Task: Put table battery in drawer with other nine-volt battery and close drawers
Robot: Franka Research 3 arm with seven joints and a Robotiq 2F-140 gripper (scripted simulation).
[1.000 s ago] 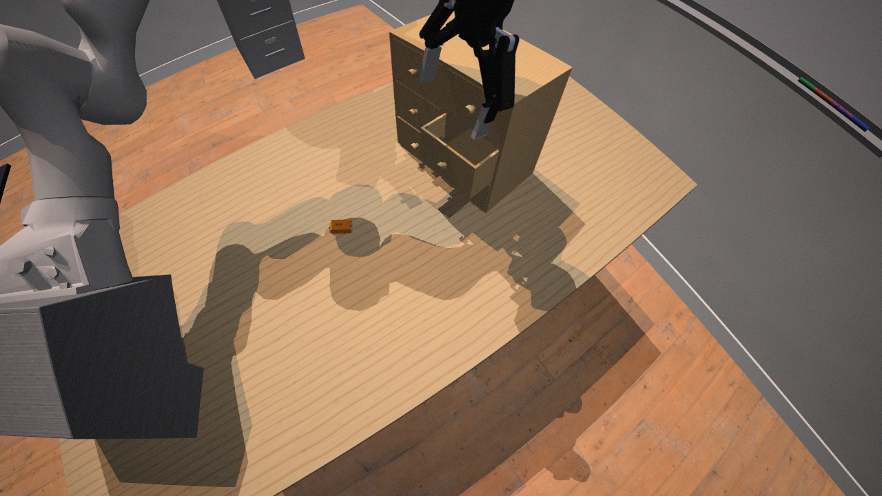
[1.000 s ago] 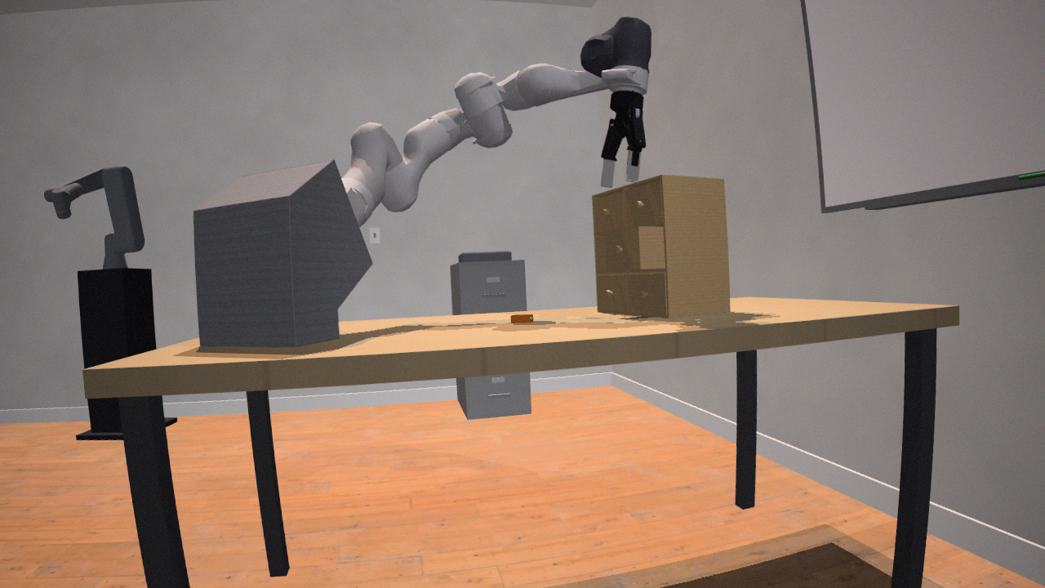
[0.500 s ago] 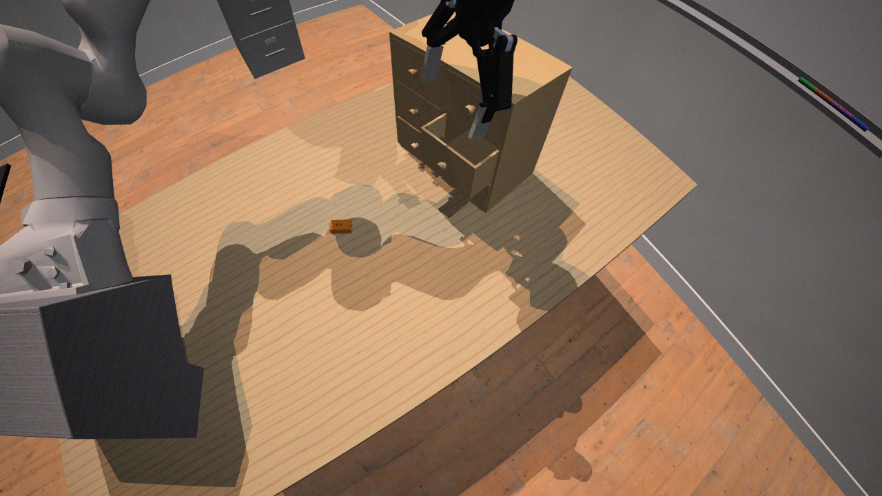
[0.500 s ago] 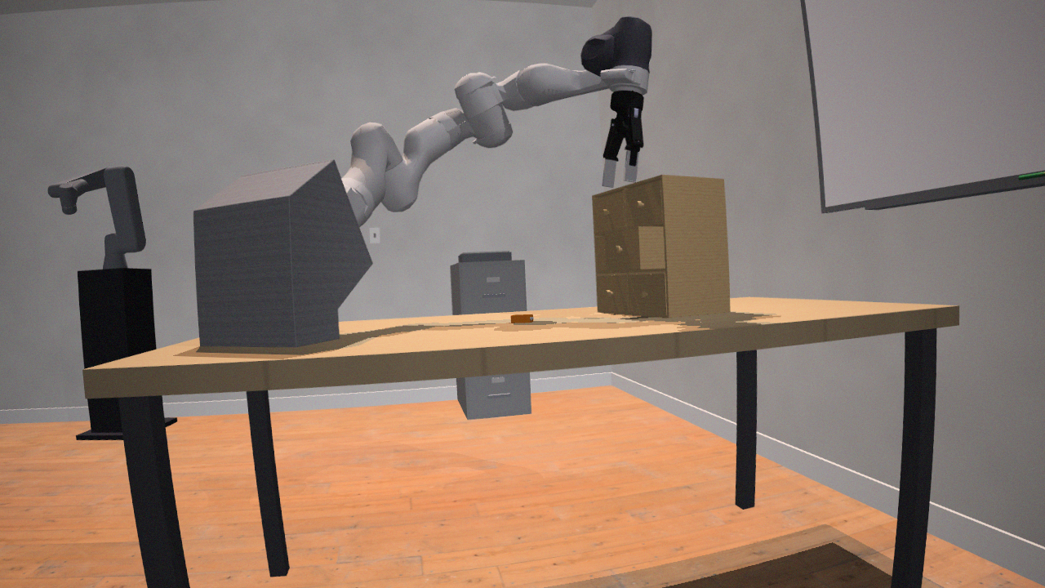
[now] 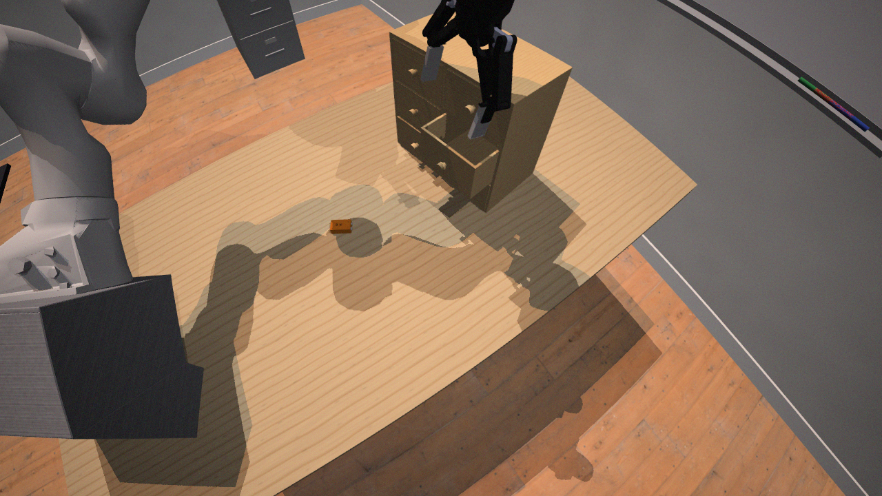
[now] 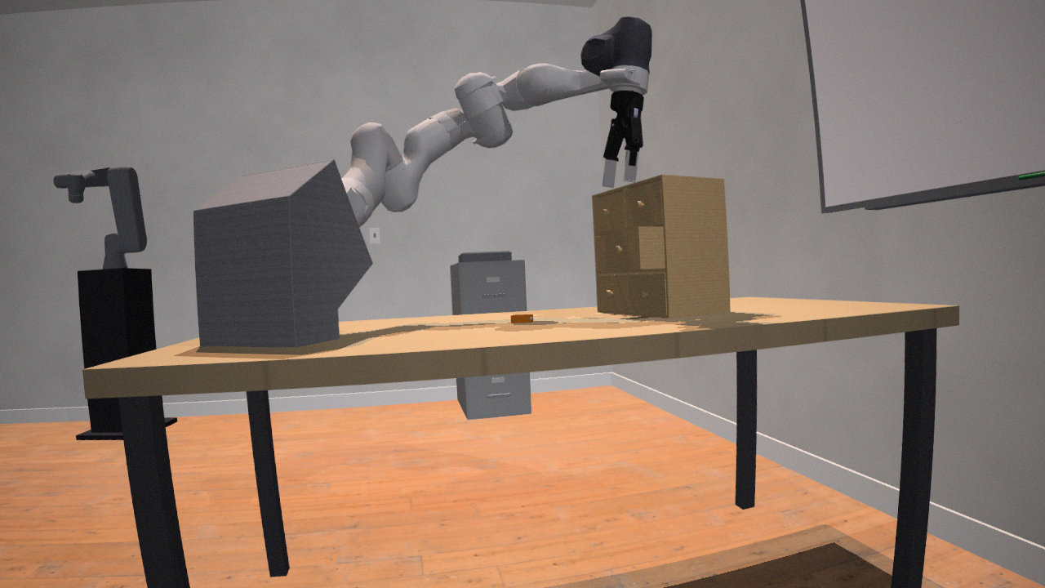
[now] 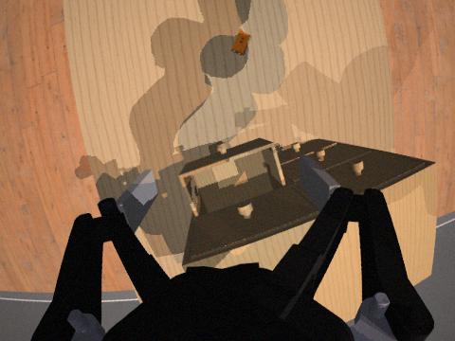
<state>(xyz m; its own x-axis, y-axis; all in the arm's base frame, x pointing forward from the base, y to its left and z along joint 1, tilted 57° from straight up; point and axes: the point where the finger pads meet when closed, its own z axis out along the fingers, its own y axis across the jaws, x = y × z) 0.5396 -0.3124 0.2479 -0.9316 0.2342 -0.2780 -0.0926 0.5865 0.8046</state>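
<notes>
Orange and small, the nine-volt battery (image 5: 340,225) (image 6: 522,318) (image 7: 241,43) lies flat on the counter (image 5: 370,382) (image 6: 482,362) (image 7: 332,38), out from the front of the chest (image 5: 530,123) (image 6: 697,248) (image 7: 417,237) and well inside both long edges. The gripper (image 5: 452,101) (image 6: 620,180) (image 7: 226,175) hangs high near the chest's upper front, its fingers spread wide with nothing between them. From there, the battery lies lower down and back toward the arm's mounting block (image 5: 123,364) (image 6: 244,278), well apart from the fingertips.

The battery's long axis runs roughly from the block's end of the counter toward the chest, slightly skewed to the long edges. Its terminal end appears to face the chest. In the wrist view the fingers are set apart nearly crosswise to that axis, so they should close on the narrower sides after a modest turn.

One middle-row drawer (image 5: 453,166) (image 6: 651,247) (image 7: 227,161) stands pulled out; whether it holds the like battery cannot be made out. If it does, the step in hand is probably fetching the loose one. The coming move likely needs the gripper to back off from the chest before descending, since a low path could strike the protruding drawer and droop or dislodge it.

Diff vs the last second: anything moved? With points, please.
No visible change in the task objects. Gripper (image 5: 453,92) (image 6: 619,175) (image 7: 226,175) shifted at most very slightly above the chest (image 5: 533,123) (image 6: 697,248); direction unclear. Nothing taken hold of or let go. Unchanged: orange battery (image 5: 340,226) (image 6: 522,318) (image 7: 241,43) on the table, chest in place, one drawer (image 5: 448,155) (image 6: 651,247) (image 7: 227,160) pulled out.
</notes>
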